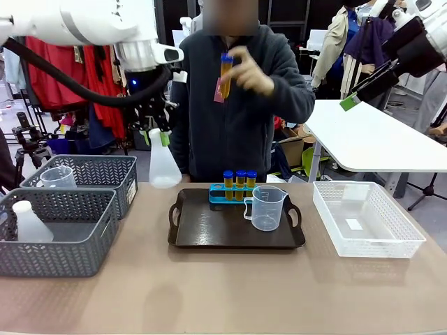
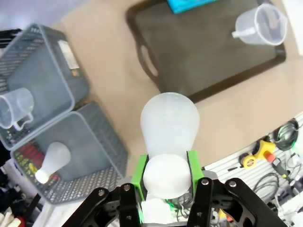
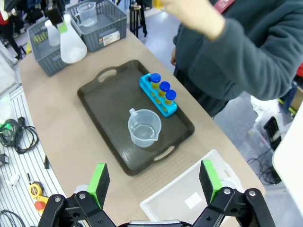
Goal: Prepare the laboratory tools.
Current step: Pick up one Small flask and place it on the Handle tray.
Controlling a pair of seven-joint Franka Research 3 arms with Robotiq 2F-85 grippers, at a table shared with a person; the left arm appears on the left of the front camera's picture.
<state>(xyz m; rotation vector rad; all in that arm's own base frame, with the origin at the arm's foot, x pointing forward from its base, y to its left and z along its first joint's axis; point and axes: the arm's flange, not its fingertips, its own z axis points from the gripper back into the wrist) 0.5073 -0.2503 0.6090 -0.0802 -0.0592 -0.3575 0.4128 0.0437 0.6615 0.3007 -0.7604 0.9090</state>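
Our left tool (image 2: 165,172) clamps the frosted flask (image 2: 169,123) by its neck above the surface (image 1: 209,286); our right tool (image 3: 154,180) gapes wide, empty.

Four blue-capped tubes: three tubes (image 1: 239,180) at the tray's (image 1: 209,232) far edge, one tube (image 1: 226,75) high above it. Two beakers: one beaker (image 1: 267,207) on the tray, the other beaker (image 1: 57,177) left of it. Also left of the tray, two flasks (image 1: 164,167) and two grey baskets (image 1: 63,252); one white basket (image 1: 367,222) right.
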